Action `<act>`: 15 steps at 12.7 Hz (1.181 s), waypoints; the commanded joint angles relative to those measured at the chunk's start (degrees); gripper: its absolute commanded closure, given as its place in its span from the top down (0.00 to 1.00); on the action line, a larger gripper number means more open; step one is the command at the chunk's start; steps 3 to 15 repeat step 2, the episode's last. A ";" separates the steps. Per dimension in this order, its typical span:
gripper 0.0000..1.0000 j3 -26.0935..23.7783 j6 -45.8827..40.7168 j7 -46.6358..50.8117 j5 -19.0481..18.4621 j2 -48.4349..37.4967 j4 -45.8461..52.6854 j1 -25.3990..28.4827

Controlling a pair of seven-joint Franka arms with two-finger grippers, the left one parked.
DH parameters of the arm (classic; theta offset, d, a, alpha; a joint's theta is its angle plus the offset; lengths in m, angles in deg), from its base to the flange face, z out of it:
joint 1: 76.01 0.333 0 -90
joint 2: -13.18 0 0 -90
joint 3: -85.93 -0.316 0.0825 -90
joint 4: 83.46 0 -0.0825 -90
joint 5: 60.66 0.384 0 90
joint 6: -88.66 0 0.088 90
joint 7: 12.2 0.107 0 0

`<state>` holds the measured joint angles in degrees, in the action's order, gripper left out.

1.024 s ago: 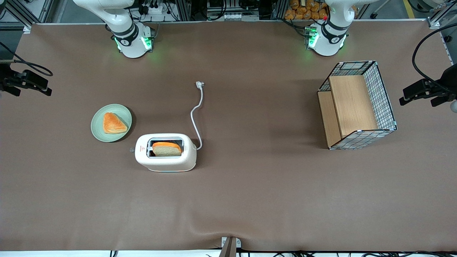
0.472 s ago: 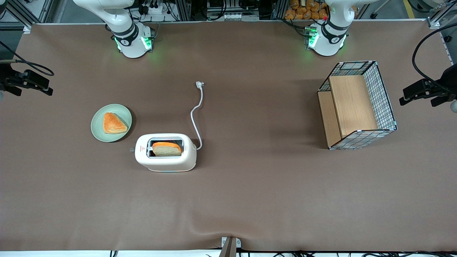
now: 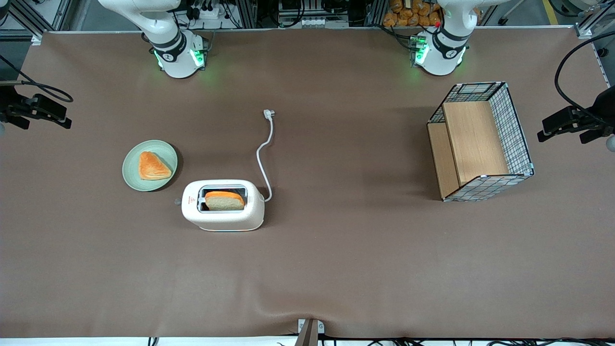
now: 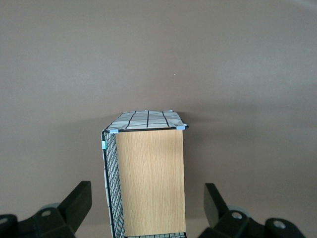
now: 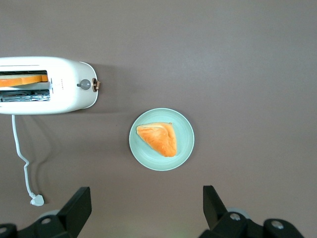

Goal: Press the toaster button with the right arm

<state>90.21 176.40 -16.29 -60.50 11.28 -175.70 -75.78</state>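
The cream-white toaster stands on the brown table with a slice of bread in its slot. It also shows in the right wrist view. The grey toaster button sticks out of the narrow end by the red triangle mark, and shows in the right wrist view. My right gripper hangs high at the working arm's end of the table, far from the toaster. Its fingers are wide open and empty, above bare table near the plate.
A green plate with an orange pastry lies beside the toaster's button end, slightly farther from the front camera. The white cord ends in a plug. A wire basket with wooden shelves stands toward the parked arm's end.
My right gripper has stayed still. The toaster, plate and basket have not moved.
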 commanded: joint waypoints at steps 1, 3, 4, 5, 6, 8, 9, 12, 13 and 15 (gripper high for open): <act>1.00 -0.67 -0.38 -0.13 -0.94 -0.47 -0.39 -0.49; 1.00 -0.67 -0.38 -0.13 -0.94 -0.47 -0.39 -0.49; 1.00 -0.67 -0.38 -0.13 -0.94 -0.47 -0.39 -0.49; 1.00 -0.67 -0.38 -0.13 -0.94 -0.47 -0.39 -0.49; 1.00 -0.67 -0.38 -0.13 -0.94 -0.47 -0.39 -0.49; 1.00 -0.67 -0.38 -0.13 -0.94 -0.47 -0.39 -0.49; 1.00 -0.67 -0.38 -0.13 -0.94 -0.47 -0.39 -0.49; 1.00 -0.67 -0.38 -0.13 -0.94 -0.47 -0.39 -0.49; 1.00 -0.67 -0.38 -0.13 -0.94 -0.47 -0.39 -0.49; 1.00 -0.67 -0.38 -0.13 -0.94 -0.47 -0.39 -0.49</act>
